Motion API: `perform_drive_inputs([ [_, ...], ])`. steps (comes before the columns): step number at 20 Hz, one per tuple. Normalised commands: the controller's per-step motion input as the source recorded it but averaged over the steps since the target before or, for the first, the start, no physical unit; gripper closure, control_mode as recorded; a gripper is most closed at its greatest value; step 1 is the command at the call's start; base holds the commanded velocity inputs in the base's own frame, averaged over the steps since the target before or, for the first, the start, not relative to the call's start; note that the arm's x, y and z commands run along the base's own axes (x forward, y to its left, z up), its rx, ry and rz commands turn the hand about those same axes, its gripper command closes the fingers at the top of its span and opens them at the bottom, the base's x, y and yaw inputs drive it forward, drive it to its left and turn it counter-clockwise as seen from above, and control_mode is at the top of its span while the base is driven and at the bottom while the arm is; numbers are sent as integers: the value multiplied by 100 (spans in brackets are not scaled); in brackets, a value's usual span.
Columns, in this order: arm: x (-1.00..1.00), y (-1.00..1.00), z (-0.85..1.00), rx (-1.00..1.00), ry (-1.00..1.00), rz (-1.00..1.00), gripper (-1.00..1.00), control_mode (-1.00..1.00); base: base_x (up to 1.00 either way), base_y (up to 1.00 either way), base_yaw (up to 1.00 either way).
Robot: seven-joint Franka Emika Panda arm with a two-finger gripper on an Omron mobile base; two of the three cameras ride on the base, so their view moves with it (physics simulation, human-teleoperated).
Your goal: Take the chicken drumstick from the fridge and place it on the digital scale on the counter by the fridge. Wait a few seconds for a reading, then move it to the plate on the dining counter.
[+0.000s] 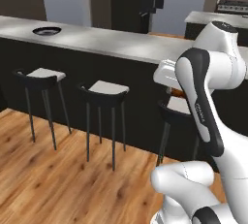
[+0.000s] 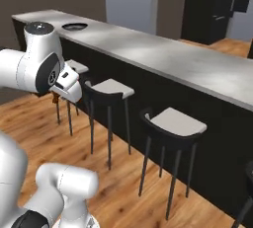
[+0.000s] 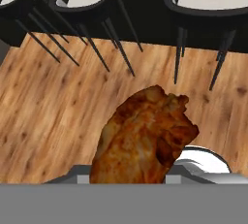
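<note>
My gripper (image 2: 58, 94) is shut on the chicken drumstick (image 3: 145, 136), a glossy reddish-brown lump that hides the fingertips in the hand view. It hangs over the wooden floor in front of the stools, and a brown bit of it (image 1: 177, 92) peeks out under the white hand. The plate (image 1: 47, 31) with its dark rim lies at the far left end of the dining counter (image 1: 121, 43), well away from the hand; it also appears as the plate (image 2: 75, 26) from the right base camera. The black fridge (image 1: 145, 0) stands far behind the dining counter. The digital scale is out of view.
Four black-legged, pale-seated stools (image 1: 107, 88) line the black front of the dining counter, one (image 1: 177, 105) right behind the hand. Wooden floor (image 1: 48, 179) lies open to the lower left. Another marbled counter (image 1: 213, 19) sits at the back right.
</note>
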Motion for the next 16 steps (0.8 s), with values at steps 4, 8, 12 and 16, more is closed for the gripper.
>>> perform_drive_inputs([
  [4,0,0,0,0,0,0,100,100,46,100,-33],
  [8,0,0,0,0,0,0,100,100,36,100,-32],
  [12,0,0,0,0,0,0,100,100,22,100,-30],
  [16,0,0,0,0,0,0,100,100,21,100,-29],
])
